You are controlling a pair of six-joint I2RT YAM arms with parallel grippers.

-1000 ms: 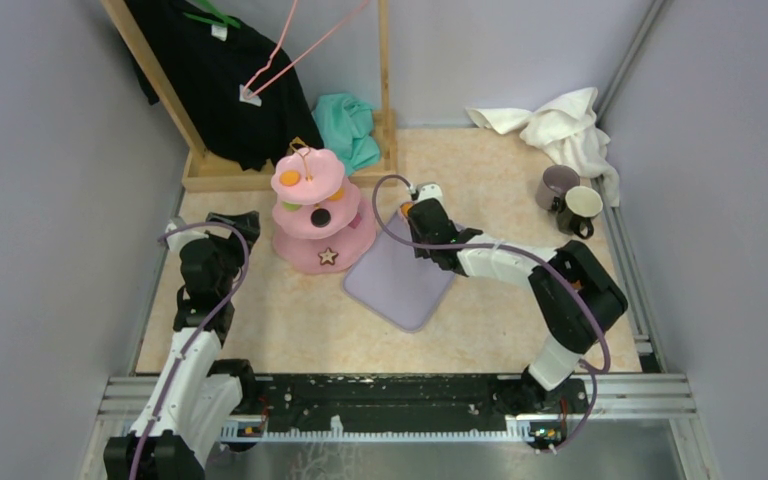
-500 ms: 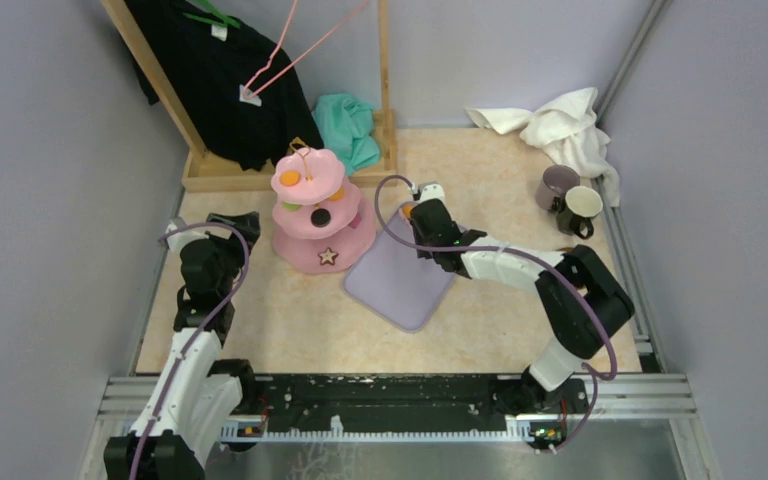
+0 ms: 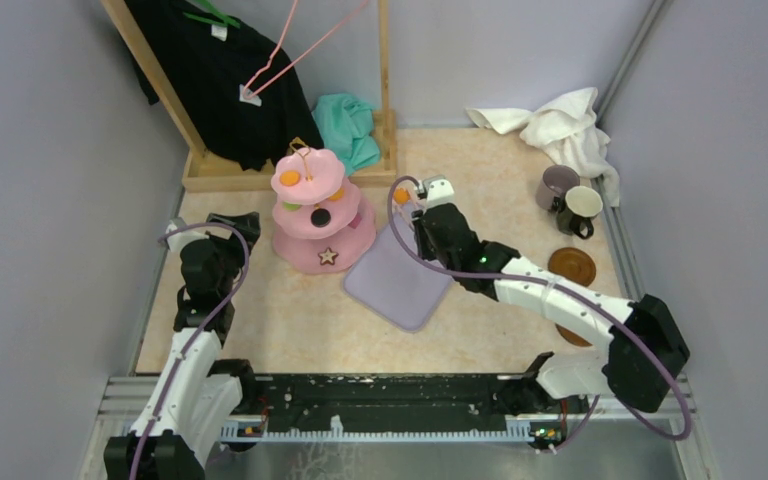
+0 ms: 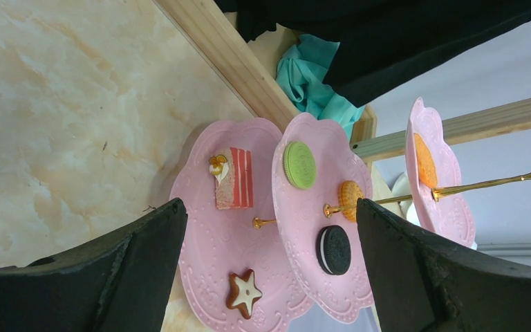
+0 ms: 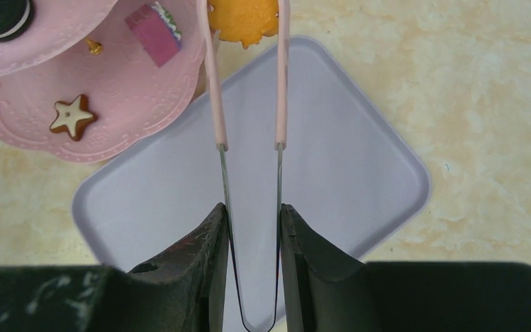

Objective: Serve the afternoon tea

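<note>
The pink three-tier stand (image 3: 312,218) stands left of centre and carries a brown star (image 4: 243,294), a black round (image 4: 334,250), a green round (image 4: 299,164) and an orange round (image 4: 350,196). My right gripper (image 5: 252,211) is shut on thin pink tongs (image 5: 211,83), and their tips pinch an orange sweet (image 5: 243,19) above the far corner of the lilac tray (image 5: 346,173), beside the stand (image 5: 131,104). Facing the stand from the left, my left gripper (image 4: 268,204) is open and holds nothing. A mauve mug (image 3: 556,186) and a cream mug (image 3: 581,208) stand at the back right. A brown saucer (image 3: 571,266) lies near them.
A wooden rack (image 3: 290,175) with a black garment (image 3: 210,80) stands behind the stand, with a teal cloth (image 3: 348,125) at its foot. A white towel (image 3: 565,125) lies at the back right corner. Grey walls close in both sides.
My right arm's elbow swung right and toward the near edge, uncovering the brown saucer. The tongs with the orange sweet shifted slightly farther back. The left arm stayed still.
</note>
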